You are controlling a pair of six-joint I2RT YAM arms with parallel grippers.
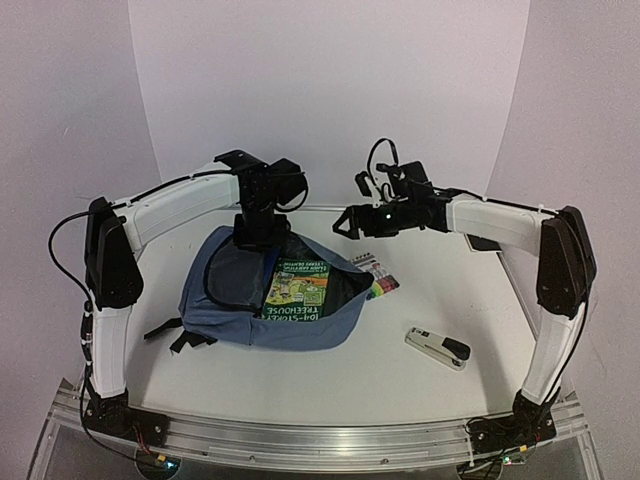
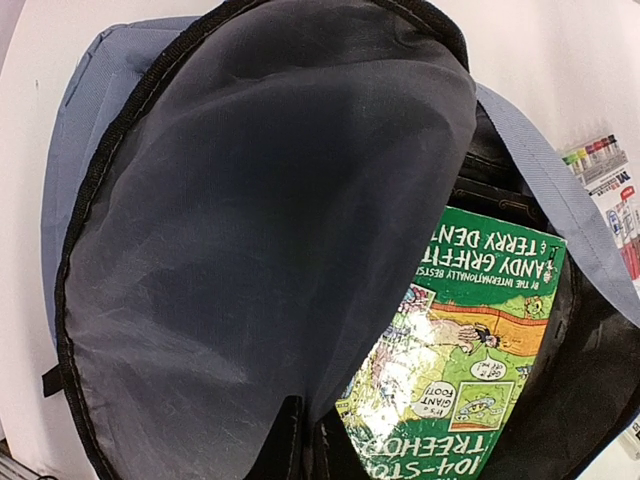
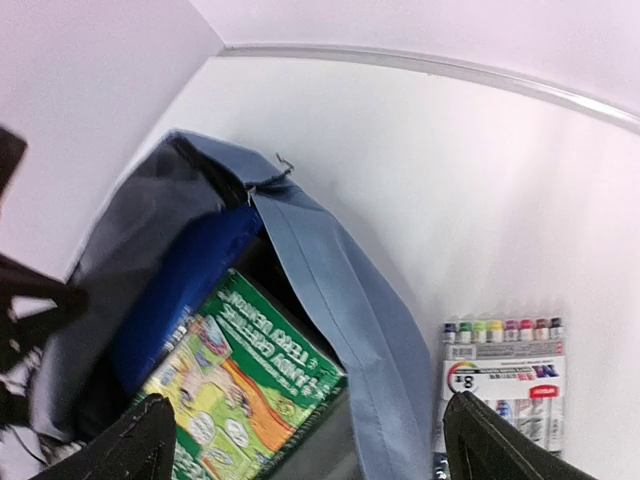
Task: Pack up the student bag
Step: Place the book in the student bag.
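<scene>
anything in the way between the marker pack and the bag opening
Only the student bag's own blue rim, lying right beside the marker pack. The left hand holds the flap up, and the green book fills part of the opening.

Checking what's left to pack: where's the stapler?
In the top view, the stapler lies on the table right of the student bag, nearer the arms' bases than the marker pack.
</scene>
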